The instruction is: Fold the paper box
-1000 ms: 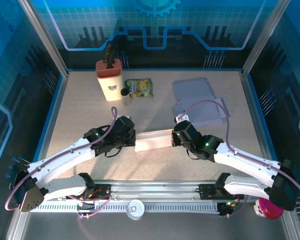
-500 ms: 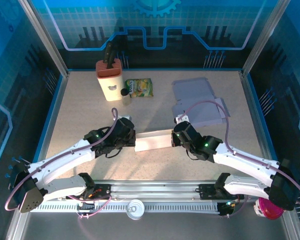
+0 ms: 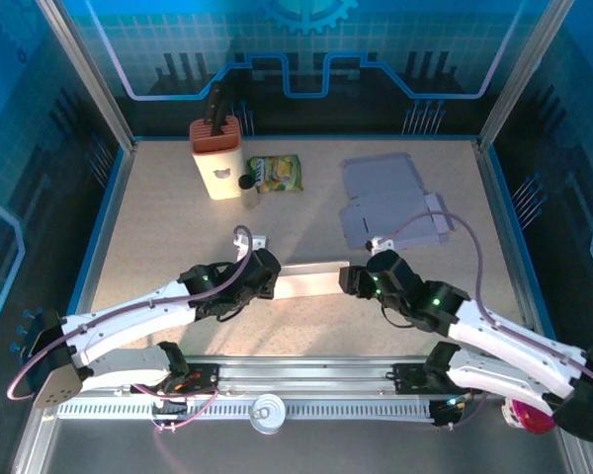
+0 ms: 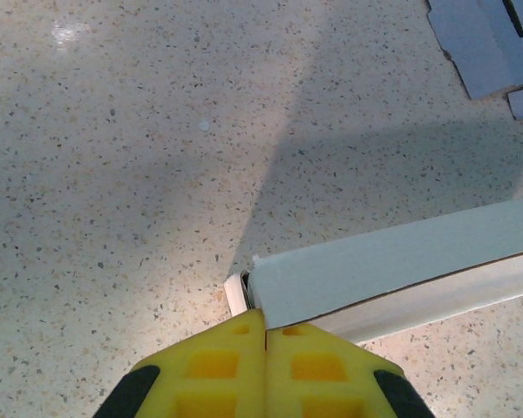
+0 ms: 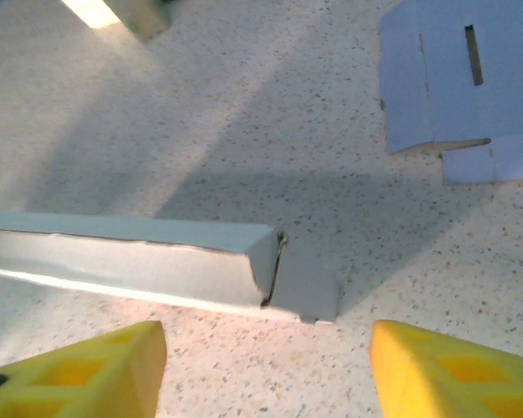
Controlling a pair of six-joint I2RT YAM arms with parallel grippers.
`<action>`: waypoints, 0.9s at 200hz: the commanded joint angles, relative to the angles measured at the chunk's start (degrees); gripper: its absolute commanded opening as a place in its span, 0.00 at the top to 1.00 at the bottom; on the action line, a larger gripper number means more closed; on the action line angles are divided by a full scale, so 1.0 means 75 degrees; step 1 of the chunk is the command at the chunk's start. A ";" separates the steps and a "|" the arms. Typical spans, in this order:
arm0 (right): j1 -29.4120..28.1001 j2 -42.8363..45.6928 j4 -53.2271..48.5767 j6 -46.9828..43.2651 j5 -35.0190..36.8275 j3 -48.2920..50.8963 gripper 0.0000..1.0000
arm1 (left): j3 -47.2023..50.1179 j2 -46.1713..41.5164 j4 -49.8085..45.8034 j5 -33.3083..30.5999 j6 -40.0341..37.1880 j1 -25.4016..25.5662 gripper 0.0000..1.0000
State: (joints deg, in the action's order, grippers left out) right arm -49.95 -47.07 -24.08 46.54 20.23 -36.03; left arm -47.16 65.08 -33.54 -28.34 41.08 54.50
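The right end effector (image 5: 261, 366) had just released the right end of the paper box (image 3: 311, 280) and stood spread, while the left end effector (image 4: 264, 324) stayed clenched on its left corner, the box held above the table (image 3: 178, 217) between them, probably awaiting a regrasp.

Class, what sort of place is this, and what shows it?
Probably a robotics lab test cell: a speckled table fenced by aluminium posts and blue printed panels, with two robot arms bolted at its near edge.
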 commanded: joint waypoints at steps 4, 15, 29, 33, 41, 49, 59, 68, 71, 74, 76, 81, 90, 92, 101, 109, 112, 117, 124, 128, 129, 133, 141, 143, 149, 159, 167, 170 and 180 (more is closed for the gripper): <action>0.0132 0.0814 0.0033 0.1554 -0.0625 0.0225 0.24 | 0.0051 0.0251 -0.0795 -0.0172 0.0282 0.0168 1.00; 0.0177 0.1037 0.0157 0.2216 -0.0707 0.0284 0.19 | 0.0027 0.0241 -0.0828 -0.0254 0.0318 0.0230 1.00; 0.0311 0.1151 0.0387 0.3409 -0.0876 0.0478 0.15 | 0.0018 0.0221 -0.0858 -0.0322 0.0347 0.0278 1.00; 0.0354 0.1163 0.0508 0.3791 -0.0952 0.0569 0.15 | 0.0017 0.0207 -0.0866 -0.0329 0.0359 0.0286 1.00; 0.0441 0.1187 0.0878 0.4538 -0.1117 0.0799 0.14 | 0.0022 0.0184 -0.0860 -0.0327 0.0370 0.0303 1.00; 0.0534 0.1190 0.1378 0.5203 -0.1276 0.1053 0.14 | 0.0036 0.0162 -0.0870 -0.0339 0.0383 0.0324 1.00; 0.0611 0.1134 0.1760 0.6006 -0.1402 0.1258 0.14 | 0.0058 0.0141 -0.0863 -0.0326 0.0405 0.0327 1.00; 0.0642 0.1082 0.1880 0.6644 -0.1464 0.1362 0.14 | 0.0063 0.0121 -0.0861 -0.0323 0.0417 0.0349 1.00; 0.0647 0.1055 0.1930 0.6852 -0.1474 0.1405 0.14 | 0.0059 0.0113 -0.0871 -0.0322 0.0426 0.0356 1.00; 0.0638 0.1041 0.2000 0.7037 -0.1491 0.1451 0.14 | 0.0063 0.0106 -0.0872 -0.0329 0.0429 0.0361 1.00; 0.0637 0.1036 0.2046 0.7165 -0.1496 0.1493 0.14 | 0.0056 0.0102 -0.0878 -0.0328 0.0429 0.0368 1.00; 0.0643 0.0999 0.2241 0.7446 -0.1540 0.1604 0.15 | 0.0054 0.0092 -0.0883 -0.0329 0.0440 0.0384 1.00; 0.0638 0.0940 0.2666 0.7883 -0.1575 0.1829 0.17 | 0.0076 0.0072 -0.0880 -0.0326 0.0444 0.0397 1.00; 0.0637 0.0928 0.2784 0.7945 -0.1579 0.1881 0.17 | 0.0077 0.0067 -0.0874 -0.0333 0.0447 0.0397 1.00; 0.0638 0.0855 0.3106 0.8147 -0.1565 0.1983 0.19 | 0.0070 0.0064 -0.0877 -0.0333 0.0442 0.0397 1.00; 0.0655 0.0788 0.3206 0.8228 -0.1560 0.1997 0.19 | 0.0060 0.0053 -0.0878 -0.0334 0.0434 0.0407 1.00; 0.0658 0.0775 0.3237 0.8247 -0.1560 0.1987 0.19 | 0.0061 0.0049 -0.0873 -0.0330 0.0434 0.0403 1.00; 0.0670 0.0735 0.3324 0.8278 -0.1563 0.1992 0.20 | 0.0050 0.0038 -0.0872 -0.0330 0.0430 0.0409 1.00; 0.0669 0.0674 0.3456 0.8315 -0.1562 0.1987 0.19 | 0.0034 0.0038 -0.0893 -0.0335 0.0418 0.0419 1.00; 0.0677 0.0649 0.3477 0.8331 -0.1561 0.1983 0.20 | 0.0030 0.0031 -0.0885 -0.0346 0.0416 0.0421 1.00; 0.0675 0.0650 0.3478 0.8340 -0.1555 0.1981 0.20 | 0.0030 0.0033 -0.0890 -0.0346 0.0417 0.0421 1.00; 0.0672 0.0619 0.3458 0.8381 -0.1565 0.1974 0.20 | 0.0024 0.0040 -0.0891 -0.0338 0.0417 0.0421 1.00; 0.0694 0.0572 0.3470 0.8494 -0.1584 0.2016 0.21 | 0.0017 0.0035 -0.0884 -0.0329 0.0406 0.0421 1.00; 0.0698 0.0558 0.3507 0.8523 -0.1581 0.2027 0.21 | 0.0009 0.0049 -0.0887 -0.0328 0.0406 0.0421 1.00; 0.0720 0.0508 0.3666 0.8587 -0.1590 0.2129 0.21 | -0.0003 0.0045 -0.0872 -0.0325 0.0411 0.0421 1.00; 0.0785 0.0433 0.3832 0.8700 -0.1651 0.2249 0.23 | -0.0032 0.0066 -0.0861 -0.0327 0.0397 0.0432 1.00; 0.0865 0.0363 0.3990 0.8763 -0.1723 0.2334 0.24 | -0.0052 0.0076 -0.0854 -0.0318 0.0385 0.0433 1.00; 0.0901 0.0341 0.4077 0.8765 -0.1757 0.2377 0.25 | -0.0054 0.0093 -0.0856 -0.0323 0.0382 0.0438 1.00; 0.0996 0.0257 0.4314 0.8805 -0.1846 0.2467 0.29 | -0.0076 0.0111 -0.0850 -0.0317 0.0370 0.0444 1.00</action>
State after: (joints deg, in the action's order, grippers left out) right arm -44.40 -43.92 2.85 109.14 7.62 -19.90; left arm -47.20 65.28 -35.31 -32.14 43.59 57.30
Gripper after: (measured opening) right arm 0.742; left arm 0.052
